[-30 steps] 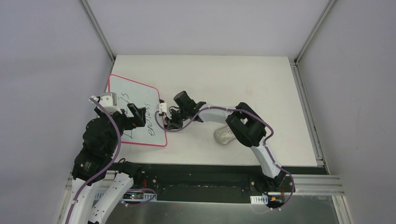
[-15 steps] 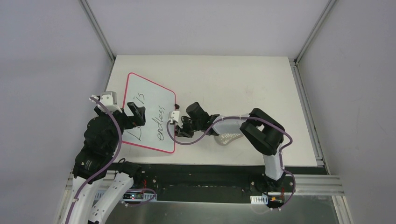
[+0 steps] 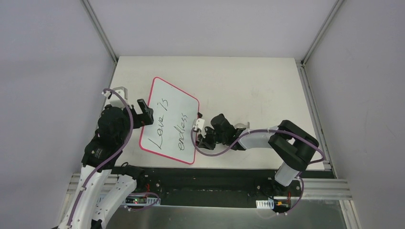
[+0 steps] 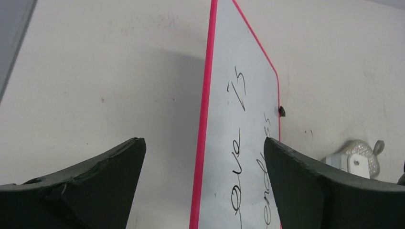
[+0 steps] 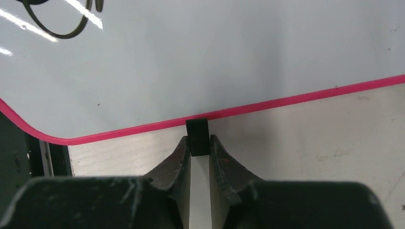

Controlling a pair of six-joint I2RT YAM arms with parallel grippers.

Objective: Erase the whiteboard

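Observation:
The whiteboard (image 3: 169, 121) is tilted on the table, its left edge raised, with a red-pink frame and black handwriting "Love is endless". It also shows in the left wrist view (image 4: 239, 124) and the right wrist view (image 5: 215, 57). My right gripper (image 3: 200, 141) is low at the board's right edge, shut (image 5: 198, 149) on one small black tab (image 5: 197, 138) of the frame. My left gripper (image 3: 142, 116) is open and empty above the board's left edge (image 4: 203, 143), its fingers astride the frame line without touching it.
A small grey peanut-shaped pad (image 4: 359, 158) lies on the table right of the board, mostly hidden under my right arm in the top view. The black base rail (image 3: 215, 174) runs along the near edge. Grey walls close in on both sides.
The right gripper has dragged the whiteboard by its tab to the right and toward the near edge, turning it slightly. The left gripper has stayed beside the board's left edge.

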